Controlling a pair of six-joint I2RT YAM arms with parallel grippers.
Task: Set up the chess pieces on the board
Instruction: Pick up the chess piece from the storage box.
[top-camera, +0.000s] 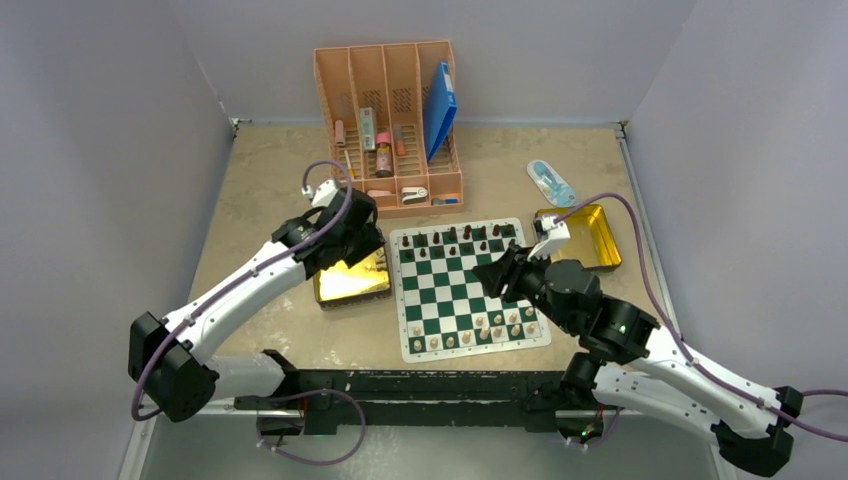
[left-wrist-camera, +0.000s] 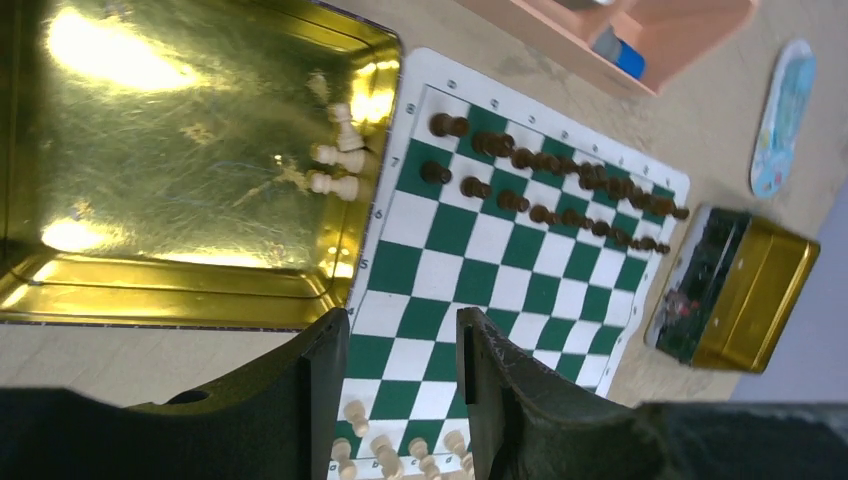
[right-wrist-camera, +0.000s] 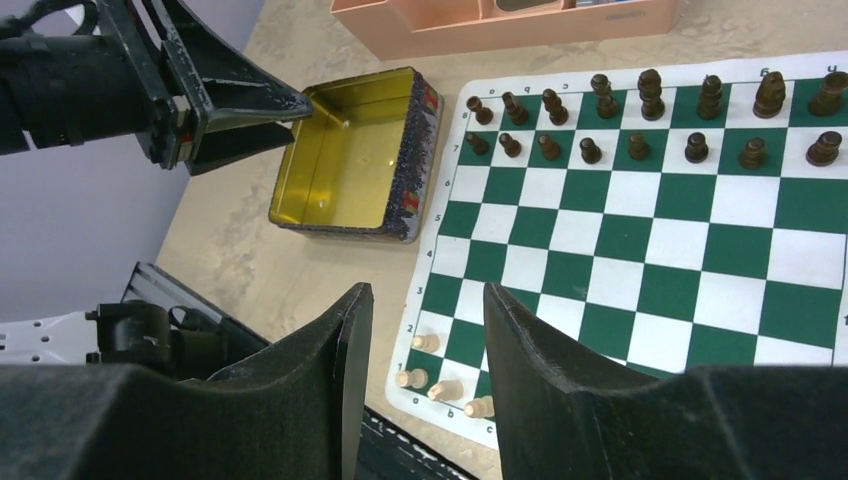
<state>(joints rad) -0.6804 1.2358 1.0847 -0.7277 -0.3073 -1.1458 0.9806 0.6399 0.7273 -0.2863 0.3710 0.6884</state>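
The green-and-white board (top-camera: 466, 288) lies mid-table. Dark brown pieces (top-camera: 460, 238) fill its two far rows; they also show in the right wrist view (right-wrist-camera: 650, 120). Pale tan pieces (top-camera: 480, 330) stand on its near rows. Three pale pieces (left-wrist-camera: 338, 160) lie in the gold tin (left-wrist-camera: 190, 150) left of the board. My left gripper (top-camera: 362, 240) hovers over that tin, open and empty (left-wrist-camera: 400, 350). My right gripper (top-camera: 490, 272) hangs above the board's right side, open and empty (right-wrist-camera: 425, 320).
A pink organiser (top-camera: 390, 120) with pens, bottles and a blue folder stands at the back. A second gold tin (top-camera: 590, 235) sits right of the board. A pale blue packet (top-camera: 550, 182) lies behind it. Walls close in on both sides.
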